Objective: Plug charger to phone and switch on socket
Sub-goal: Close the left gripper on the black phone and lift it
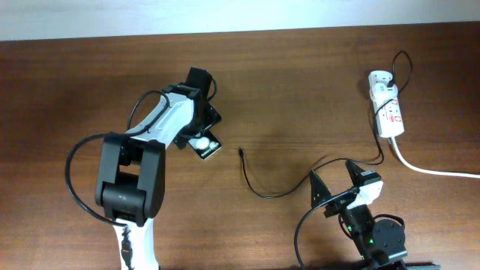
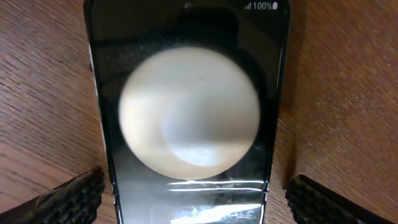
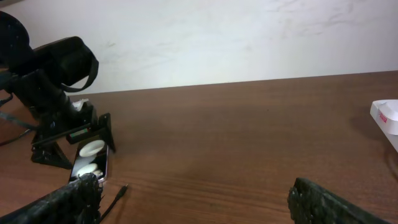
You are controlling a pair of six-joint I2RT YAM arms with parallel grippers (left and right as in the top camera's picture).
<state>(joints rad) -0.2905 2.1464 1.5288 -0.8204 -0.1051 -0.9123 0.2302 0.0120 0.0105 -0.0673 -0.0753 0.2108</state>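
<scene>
The phone [image 1: 207, 145] lies flat on the table, black with white round patches. My left gripper [image 1: 196, 129] is down over it and open. In the left wrist view its fingers [image 2: 196, 186] straddle the phone [image 2: 186, 37], with wood showing on both sides. The charger [image 1: 262, 193] is a thin black cable whose plug tip [image 1: 241, 151] lies on the table right of the phone, apart from it. The socket [image 1: 387, 105] lies at the far right. My right gripper [image 1: 335, 184] is open and empty near the front edge. The right wrist view shows its fingers [image 3: 189, 193], the phone [image 3: 92, 160], the plug tip [image 3: 123, 189] and the socket's end [image 3: 387, 115].
The socket's thick white cord [image 1: 439, 172] runs off to the right edge. The charger cable loops past my right gripper and up to the socket. A white wall [image 3: 217, 37] stands behind the table's far edge.
</scene>
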